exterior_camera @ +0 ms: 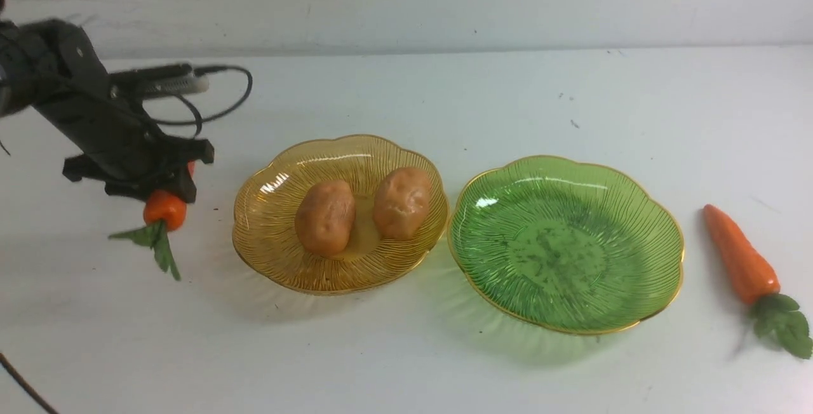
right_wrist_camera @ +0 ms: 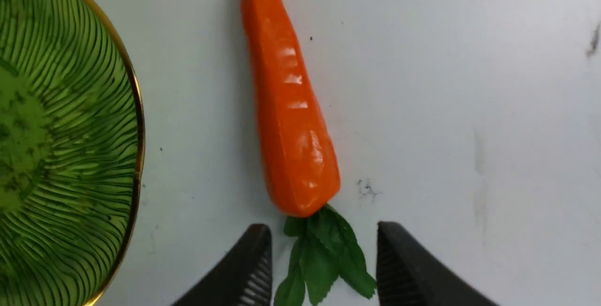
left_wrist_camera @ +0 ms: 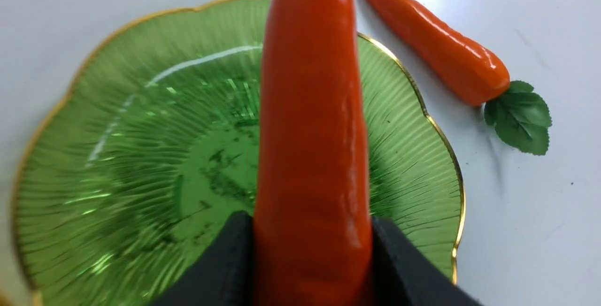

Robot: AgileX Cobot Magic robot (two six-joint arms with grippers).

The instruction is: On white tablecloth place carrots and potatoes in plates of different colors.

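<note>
One carrot (exterior_camera: pixel 740 254) lies flat on the white tablecloth (exterior_camera: pixel 406 350) just right of the green plate (exterior_camera: pixel 565 242), apart from its gold rim. Its tip points away from the robot and its leaves toward it. The right claw (right_wrist_camera: pixel 324 230) hangs open over those leaves, one finger on either side, clasping nothing.

The second carrot (exterior_camera: pixel 165 209) is well to the left of the green plate, beyond the amber plate (exterior_camera: pixel 267 179). It is clamped by its orange body in the left claw (left_wrist_camera: pixel 311 219), with its leaves drooping toward the cloth. In the left wrist view this carrot crosses in front of the green plate.

The amber plate sits immediately left of the green plate, their rims almost meeting. Two potatoes (exterior_camera: pixel 325 217) (exterior_camera: pixel 401 202) rest side by side in it. The cloth covers the whole counter.
</note>
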